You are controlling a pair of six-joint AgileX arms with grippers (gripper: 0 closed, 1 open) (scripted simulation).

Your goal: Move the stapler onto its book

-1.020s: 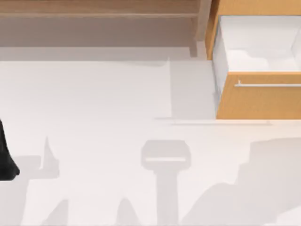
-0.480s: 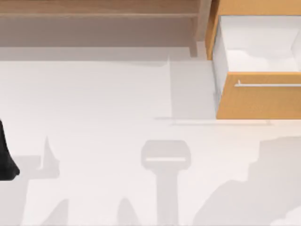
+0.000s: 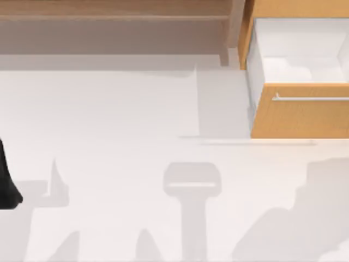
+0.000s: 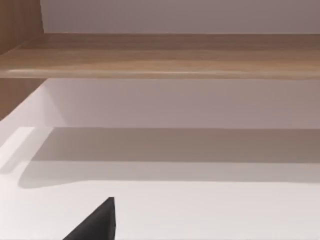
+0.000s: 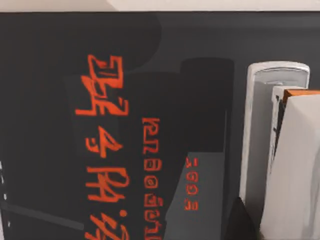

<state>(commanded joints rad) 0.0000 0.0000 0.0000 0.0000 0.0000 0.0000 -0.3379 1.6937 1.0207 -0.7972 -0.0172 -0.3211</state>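
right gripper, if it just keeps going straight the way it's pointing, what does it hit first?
Most likely the stapler, which sits close in front in the right wrist view, resting on the dark book with orange lettering. Depth is unclear, so it could meet the book cover beside it instead.

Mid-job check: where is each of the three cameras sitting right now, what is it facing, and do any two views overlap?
Top view: above the table, looking down at the wooden shelf and open drawer; a dark part of the left arm at the left edge.
Left wrist view: low over the table, facing the shelf; a dark tip of the left gripper shows.
Right wrist view: close above a dark book with orange lettering, with the white stapler against it.
Shared: top and left wrist views both show the shelf and table.
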